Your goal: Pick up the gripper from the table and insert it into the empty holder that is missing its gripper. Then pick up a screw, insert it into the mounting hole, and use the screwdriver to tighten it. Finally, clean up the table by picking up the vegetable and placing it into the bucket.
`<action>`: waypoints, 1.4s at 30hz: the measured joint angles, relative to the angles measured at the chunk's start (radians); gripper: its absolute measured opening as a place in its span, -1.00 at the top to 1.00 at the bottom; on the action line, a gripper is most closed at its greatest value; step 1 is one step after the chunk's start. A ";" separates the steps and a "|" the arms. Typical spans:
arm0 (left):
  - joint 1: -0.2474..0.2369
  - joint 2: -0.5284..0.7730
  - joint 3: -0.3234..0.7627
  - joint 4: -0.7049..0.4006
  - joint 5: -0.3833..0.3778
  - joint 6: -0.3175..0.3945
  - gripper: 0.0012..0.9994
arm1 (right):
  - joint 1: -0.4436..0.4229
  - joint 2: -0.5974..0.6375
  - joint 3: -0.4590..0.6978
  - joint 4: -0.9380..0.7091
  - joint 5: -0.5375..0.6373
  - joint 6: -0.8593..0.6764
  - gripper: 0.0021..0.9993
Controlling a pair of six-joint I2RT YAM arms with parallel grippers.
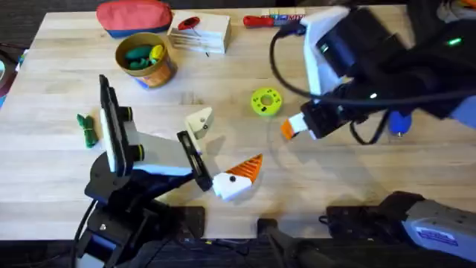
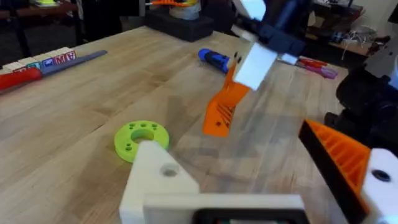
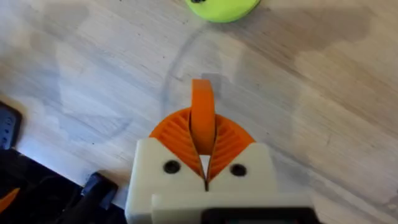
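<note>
The right gripper [image 1: 291, 128] is held above the middle of the table [image 1: 335, 186], its two white, orange-padded fingers [image 3: 168, 134] pressed together on the gripper [image 3: 203, 115], an orange ribbed wedge clamped between the pads; in the left wrist view the same wedge [image 2: 224, 109] is seen hanging clear of the wood. The left gripper [image 1: 223, 160] is spread wide open near the front edge: one finger carries an orange tip [image 1: 247, 169], the other is the holder [image 1: 199, 121], a bare white mount with an unfilled screw hole [image 2: 168, 170]. A green disc [image 1: 265, 102] lies on the wood between the two grippers. The screwdriver [image 2: 214, 59], blue, lies towards the right edge. The vegetable [image 1: 88, 128] lies near the left edge. The bucket [image 1: 145, 59] stands near the back left corner, beside a red pouch [image 1: 134, 16], with teal and yellow items inside.
</note>
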 joint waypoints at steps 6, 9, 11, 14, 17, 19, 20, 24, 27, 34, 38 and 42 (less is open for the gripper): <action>0.000 0.000 0.000 0.000 0.001 0.000 -0.95 | -0.078 -0.137 0.064 0.024 -0.030 0.032 0.99; 0.000 0.000 0.000 0.000 0.002 0.000 -0.95 | -0.128 -0.205 0.033 0.142 -0.125 0.065 0.99; 0.000 0.000 0.000 0.000 0.003 0.000 -0.95 | -0.163 -0.238 -0.028 0.243 -0.206 0.106 0.99; 0.000 0.000 0.000 0.000 0.003 0.000 -0.96 | -0.209 -0.250 -0.169 0.465 -0.381 0.206 0.99; 0.000 0.000 0.000 0.000 0.003 0.000 -0.95 | -0.225 -0.219 -0.298 0.700 -0.557 0.348 0.99; 0.000 0.000 0.000 0.000 0.003 0.000 -0.95 | -0.224 -0.198 -0.353 0.792 -0.643 0.453 0.99; 0.000 0.000 0.000 0.000 0.003 0.000 -0.95 | -0.221 -0.188 -0.371 0.822 -0.679 0.496 0.99; 0.000 0.000 0.000 0.000 0.003 0.000 -0.95 | -0.185 -0.145 -0.394 0.893 -0.788 0.629 0.99; 0.000 0.000 0.000 0.000 0.003 0.000 -0.95 | -0.144 -0.114 -0.394 0.936 -0.833 0.694 0.99; 0.000 0.000 0.000 0.000 0.003 0.000 -0.95 | -0.118 -0.025 -0.394 1.053 -0.943 0.789 0.99; 0.000 0.000 0.000 0.000 0.003 0.000 -0.95 | -0.111 0.026 -0.394 1.101 -0.972 0.827 0.99; 0.001 0.000 0.000 0.000 -0.014 0.000 -0.95 | -0.104 0.072 -0.394 1.239 -1.015 0.883 0.99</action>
